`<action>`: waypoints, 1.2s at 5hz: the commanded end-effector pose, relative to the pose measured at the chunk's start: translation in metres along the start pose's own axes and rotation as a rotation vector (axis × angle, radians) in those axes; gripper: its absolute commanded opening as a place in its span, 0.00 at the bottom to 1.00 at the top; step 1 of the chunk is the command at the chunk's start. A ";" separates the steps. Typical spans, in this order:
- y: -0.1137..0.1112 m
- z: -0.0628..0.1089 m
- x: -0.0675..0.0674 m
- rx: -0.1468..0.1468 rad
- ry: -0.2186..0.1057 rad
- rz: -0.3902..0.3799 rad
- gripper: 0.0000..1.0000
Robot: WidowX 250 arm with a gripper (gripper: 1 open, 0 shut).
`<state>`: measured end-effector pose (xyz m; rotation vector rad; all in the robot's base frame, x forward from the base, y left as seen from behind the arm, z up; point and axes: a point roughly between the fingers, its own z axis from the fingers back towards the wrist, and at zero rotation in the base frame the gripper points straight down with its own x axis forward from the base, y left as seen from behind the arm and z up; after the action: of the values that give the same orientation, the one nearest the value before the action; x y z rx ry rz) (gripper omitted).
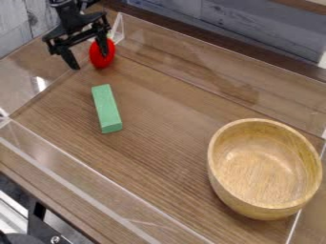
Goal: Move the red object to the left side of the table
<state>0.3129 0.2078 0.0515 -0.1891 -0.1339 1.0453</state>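
Note:
The red object (102,54), a small round bright-red toy fruit, sits on the brown wood-grain table (178,114) at its far left, close to the clear back wall. My black gripper (76,50) hangs just above it and a little to its left. The jaws are spread open with nothing between them, and one dark finger (105,41) partly overlaps the fruit's top. The arm itself runs out of the frame at the top left.
A green rectangular block (107,108) lies on the table in front of the fruit. A large wooden bowl (264,167) stands at the near right. Low clear acrylic walls (76,167) edge the tabletop.

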 end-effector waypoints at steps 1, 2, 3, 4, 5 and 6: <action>-0.005 0.031 0.005 -0.013 -0.047 -0.078 1.00; -0.011 0.044 0.001 -0.012 -0.033 -0.152 1.00; -0.010 0.048 -0.004 -0.005 -0.037 -0.142 1.00; -0.007 0.053 -0.009 0.004 -0.043 -0.132 1.00; -0.007 0.063 -0.005 0.009 -0.029 -0.215 1.00; -0.022 0.070 -0.020 0.014 -0.025 -0.323 1.00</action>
<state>0.3053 0.1858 0.0975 -0.1572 -0.0979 0.7461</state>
